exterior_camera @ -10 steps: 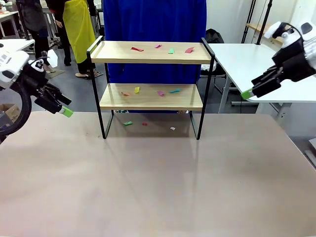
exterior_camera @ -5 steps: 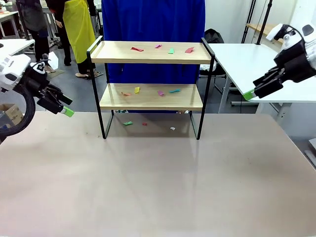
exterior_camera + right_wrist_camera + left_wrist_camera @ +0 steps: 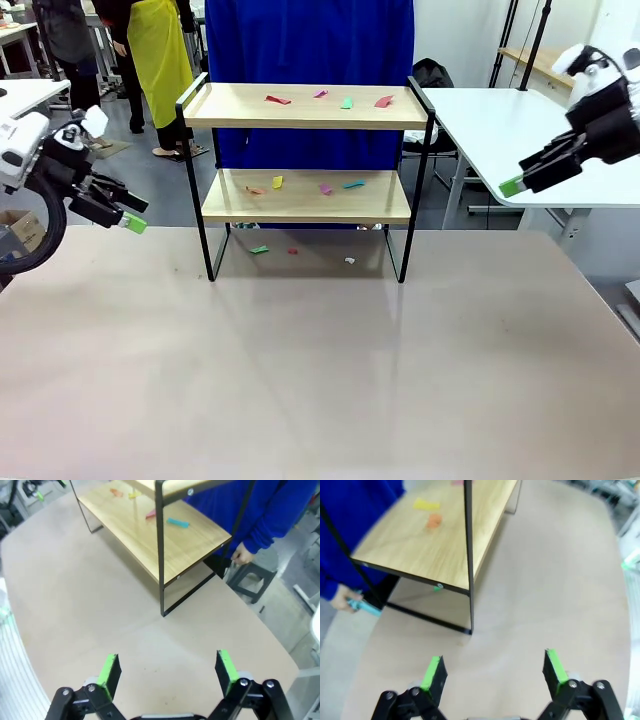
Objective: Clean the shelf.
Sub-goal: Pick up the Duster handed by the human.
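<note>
While the shelf [image 3: 300, 208] stands on the far middle of the worktop [image 3: 320, 380], both arms hang in the air to either side of it, well apart from its black frame. The left tool [image 3: 133, 222] hovers to the shelf's left, about level with the lower board. Its wrist view shows its green-padded fingers spread wide with nothing between them [image 3: 493, 667], pointing at the shelf's near corner leg. The right tool [image 3: 512, 186] hovers to the shelf's right somewhat higher than the left one. It too is spread wide and empty [image 3: 166, 667], looking down at that end of the shelf.

Four top scraps [image 3: 346, 102] in red, pink and green lie along the upper board. Four lower scraps [image 3: 326, 188] in orange, yellow, pink and teal lie on the lower board. Three loose scraps [image 3: 259, 249] lie on the worktop under the shelf. A person [image 3: 310, 50] in blue is right behind the shelf, one hand [image 3: 241, 555] hanging near its far right leg.
</note>
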Controlling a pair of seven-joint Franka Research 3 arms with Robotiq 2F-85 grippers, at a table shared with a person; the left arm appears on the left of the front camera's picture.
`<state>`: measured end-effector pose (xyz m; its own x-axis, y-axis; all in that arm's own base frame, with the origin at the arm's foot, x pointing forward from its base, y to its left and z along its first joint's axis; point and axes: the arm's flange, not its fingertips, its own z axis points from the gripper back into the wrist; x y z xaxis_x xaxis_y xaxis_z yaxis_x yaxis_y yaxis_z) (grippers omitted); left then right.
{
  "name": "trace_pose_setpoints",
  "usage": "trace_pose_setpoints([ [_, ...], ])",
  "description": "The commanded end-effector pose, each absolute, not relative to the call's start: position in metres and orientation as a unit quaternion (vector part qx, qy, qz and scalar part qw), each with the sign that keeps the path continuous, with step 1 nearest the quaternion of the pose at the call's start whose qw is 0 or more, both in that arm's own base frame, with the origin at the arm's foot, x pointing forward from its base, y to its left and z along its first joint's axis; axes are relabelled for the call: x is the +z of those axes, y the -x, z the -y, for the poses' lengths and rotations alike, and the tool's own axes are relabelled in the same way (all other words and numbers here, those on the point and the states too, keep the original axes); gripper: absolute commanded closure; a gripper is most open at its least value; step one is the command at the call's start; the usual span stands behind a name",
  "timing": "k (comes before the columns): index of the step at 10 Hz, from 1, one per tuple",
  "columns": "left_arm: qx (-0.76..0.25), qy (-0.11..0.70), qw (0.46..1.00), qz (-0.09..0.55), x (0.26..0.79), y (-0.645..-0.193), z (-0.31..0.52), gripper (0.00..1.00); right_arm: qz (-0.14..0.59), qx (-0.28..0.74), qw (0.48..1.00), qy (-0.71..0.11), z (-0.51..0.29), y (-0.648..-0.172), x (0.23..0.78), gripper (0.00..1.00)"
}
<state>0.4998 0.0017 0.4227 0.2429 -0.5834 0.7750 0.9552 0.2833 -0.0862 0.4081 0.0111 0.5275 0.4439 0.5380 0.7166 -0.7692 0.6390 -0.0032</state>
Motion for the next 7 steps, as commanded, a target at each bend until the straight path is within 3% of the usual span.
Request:
trace_pose_setpoints([
  [1,-0.521,0.358,0.685,0.362,0.404,-0.528,-0.035,0.0,0.37,0.401,0.804,-0.237,0.027,-0.441,0.521,0.0],
  [5,-0.532,0.407,0.618,0.413,0.377,-0.561,-0.061,0.0,0.429,0.441,0.728,-0.302,0.097,-0.498,0.476,0.0],
  [7,-0.526,0.433,0.602,0.417,0.362,-0.571,-0.07,0.0,0.456,0.465,0.703,-0.285,0.117,-0.511,0.456,0.0],
])
